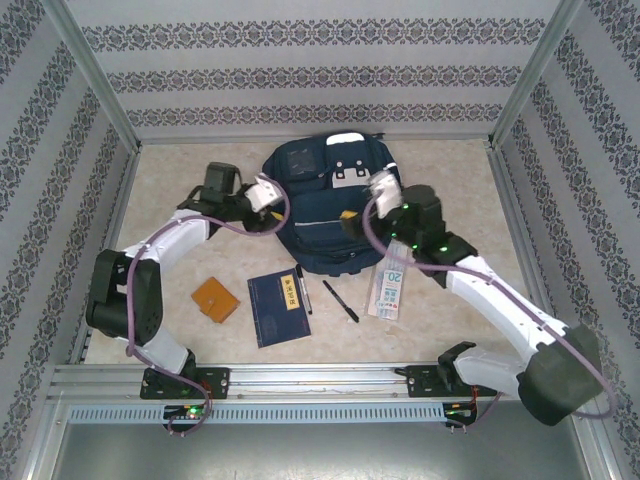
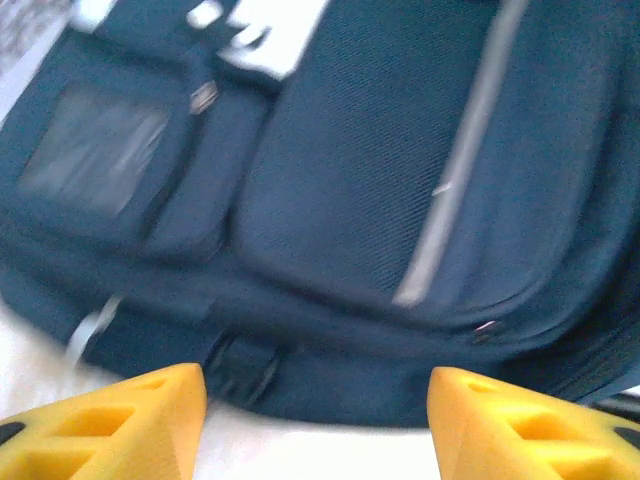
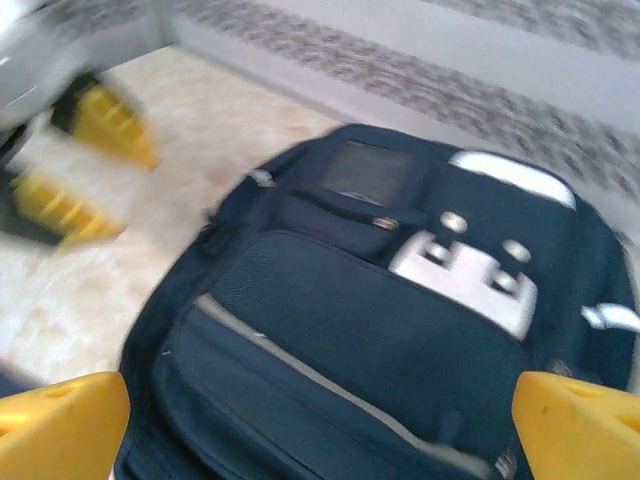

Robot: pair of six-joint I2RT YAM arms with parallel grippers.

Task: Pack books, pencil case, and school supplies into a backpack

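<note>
**Pincer state**
- The left pincer [image 1: 264, 193] is at the left flank of the backpack [image 1: 330, 215], about halfway down. In the left wrist view its yellow fingers [image 2: 130, 415] stand apart with nothing between them. The pack's side panel and a grey trim stripe [image 2: 450, 180] lie ahead of them. Contact with the fabric cannot be confirmed.
- The right pincer [image 1: 383, 186] is over the lower right part of the backpack. In the right wrist view its fingers [image 3: 60, 425] are spread wide and grip nothing. The same view shows the left pincer [image 3: 80, 165] beside the pack, also parted.

**Markings**
- The pencil case [image 1: 389, 285] carries blue print in which "20" is legible. It lies just right of the pack's lower edge, partly under the right arm.
- The navy book [image 1: 278, 308] has a yellow label [image 1: 291, 293]; its text is too small to read.
- The backpack has white patches [image 3: 465, 275]; any lettering on them is blurred.

**Item positions**
- The backpack lies flat at the centre of the desk [image 1: 180, 170].
- The navy book lies in front of the backpack, with the orange-brown booklet [image 1: 215, 299] to its left.
- Two black pens [image 1: 340, 300] lie between the book and the pencil case.

**Surroundings**
- The desk surface is pale, marbled beige.
- The walls [image 1: 320, 60] show grey ornamental bands.
- A metal frame [image 1: 300, 380] edges the enclosure.
</note>
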